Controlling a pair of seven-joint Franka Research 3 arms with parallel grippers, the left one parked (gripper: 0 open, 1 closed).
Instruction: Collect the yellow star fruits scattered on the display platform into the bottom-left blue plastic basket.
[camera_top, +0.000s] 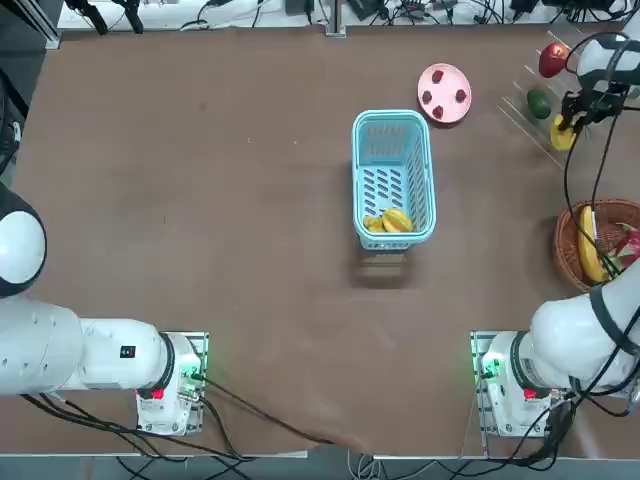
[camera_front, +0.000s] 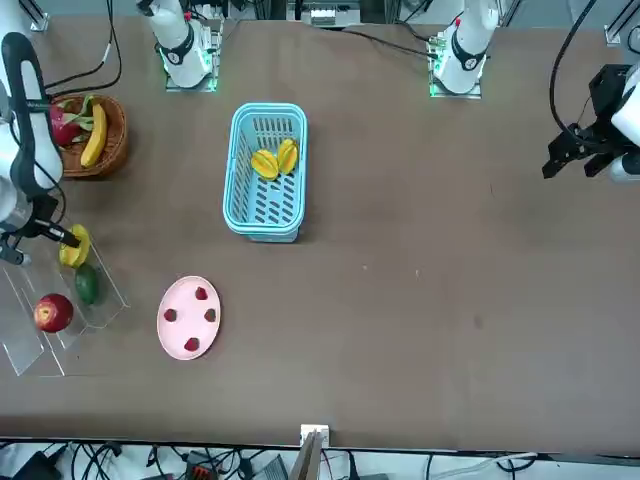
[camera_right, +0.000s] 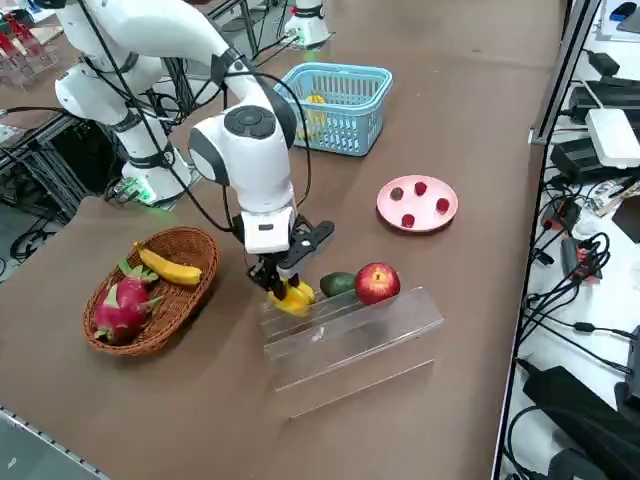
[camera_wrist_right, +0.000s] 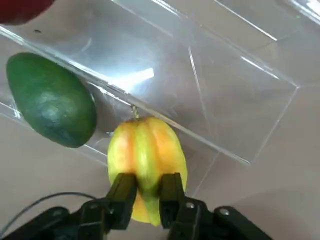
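One yellow star fruit (camera_wrist_right: 147, 150) lies on the low step of the clear display platform (camera_wrist_right: 225, 100), at the table's far right edge in the top view. My right gripper (camera_wrist_right: 148, 181) is shut on it, its fingers pinching a ridge at the fruit's near end. From the side, the gripper (camera_right: 278, 283) points down onto the fruit (camera_right: 293, 296). Two more star fruits (camera_top: 388, 221) lie in the near end of the blue plastic basket (camera_top: 357, 175), mid-table.
A green fruit (camera_wrist_right: 52, 106) lies right beside the gripped star fruit, and a red apple (camera_right: 377, 283) beyond it on the next step up. A pink plate (camera_top: 444, 78) with small red pieces sits near the basket. A woven basket (camera_top: 570, 245) holds a banana and a dragon fruit.
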